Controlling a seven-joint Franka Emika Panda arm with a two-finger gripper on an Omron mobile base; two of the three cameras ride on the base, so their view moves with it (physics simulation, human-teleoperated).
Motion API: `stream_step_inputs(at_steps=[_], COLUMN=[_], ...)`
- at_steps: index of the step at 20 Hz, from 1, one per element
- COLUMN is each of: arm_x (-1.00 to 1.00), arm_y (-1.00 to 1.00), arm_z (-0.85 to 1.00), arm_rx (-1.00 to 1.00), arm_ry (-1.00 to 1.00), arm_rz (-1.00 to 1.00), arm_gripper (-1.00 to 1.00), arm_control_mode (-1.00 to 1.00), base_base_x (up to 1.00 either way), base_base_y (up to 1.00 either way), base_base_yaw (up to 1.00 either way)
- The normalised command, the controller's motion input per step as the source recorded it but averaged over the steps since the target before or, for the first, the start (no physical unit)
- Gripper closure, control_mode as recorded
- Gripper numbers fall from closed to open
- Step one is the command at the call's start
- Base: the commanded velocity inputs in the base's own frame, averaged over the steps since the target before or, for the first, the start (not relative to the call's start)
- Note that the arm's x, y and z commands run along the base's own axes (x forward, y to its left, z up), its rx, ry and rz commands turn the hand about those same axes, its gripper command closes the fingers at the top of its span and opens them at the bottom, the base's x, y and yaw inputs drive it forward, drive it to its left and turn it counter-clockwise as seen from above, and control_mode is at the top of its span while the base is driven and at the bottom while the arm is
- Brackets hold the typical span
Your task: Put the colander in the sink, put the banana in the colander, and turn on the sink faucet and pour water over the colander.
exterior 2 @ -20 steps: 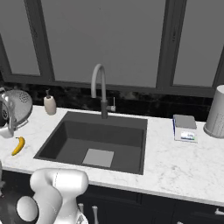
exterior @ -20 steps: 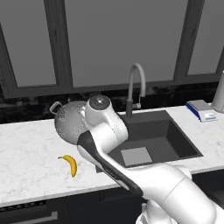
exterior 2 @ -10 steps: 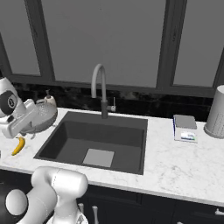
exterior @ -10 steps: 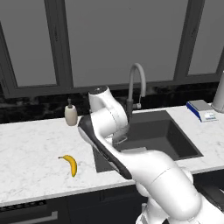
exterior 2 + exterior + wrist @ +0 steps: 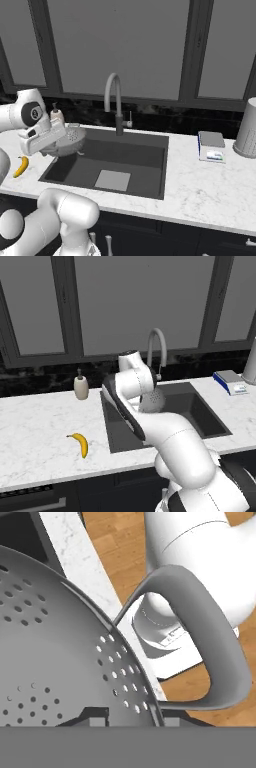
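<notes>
We've got the colander [image 5: 74, 136] up in the air right now, hanging over the left end of the sink [image 5: 145, 161] and not touching the basin floor. In the hand view the gripper [image 5: 131, 713] is clamped on the colander's rim [image 5: 135, 662] — one dark fingertip [image 5: 95, 714] sits on the inside of the perforated wall, the other on the outside, with the metal pinched between them. Just outboard of the fingers the loop handle [image 5: 220, 662] curves away from the rim, and the dotted bowl spreads off to the other side of them.

From the left base view the colander [image 5: 151, 401] hangs tilted beside the arm, a little below and in front of the sink faucet [image 5: 158, 351], whose spout arches above it.

The banana [image 5: 80, 444] lies flat on the marble counter [image 5: 35, 431], well off to the side of the fingers and clear of the sink's left edge. The right base view shows it too [image 5: 21, 166], just beside the arm. A beige soap dispenser [image 5: 80, 387] stands farther back near the wall.
</notes>
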Motion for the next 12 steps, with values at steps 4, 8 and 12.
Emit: stream_step_inputs(at_steps=[4, 8, 12], arm_x=[0.19, 0.27, 0.28], arm_y=[-0.14, -0.14, 0.00], arm_z=[-0.39, -0.22, -0.04], arm_rx=[-0.05, 0.00, 0.00], arm_ry=[-0.07, 0.01, 0.12], arm_rz=[-0.25, -0.26, -0.31], arm_gripper=[1.00, 1.00, 1.00], arm_control_mode=[-1.00, -1.00, -1.00], base_base_x=[0.00, 0.00, 0.00], base_base_y=[0.00, 0.00, 0.00], base_base_yaw=[0.00, 0.00, 0.00])
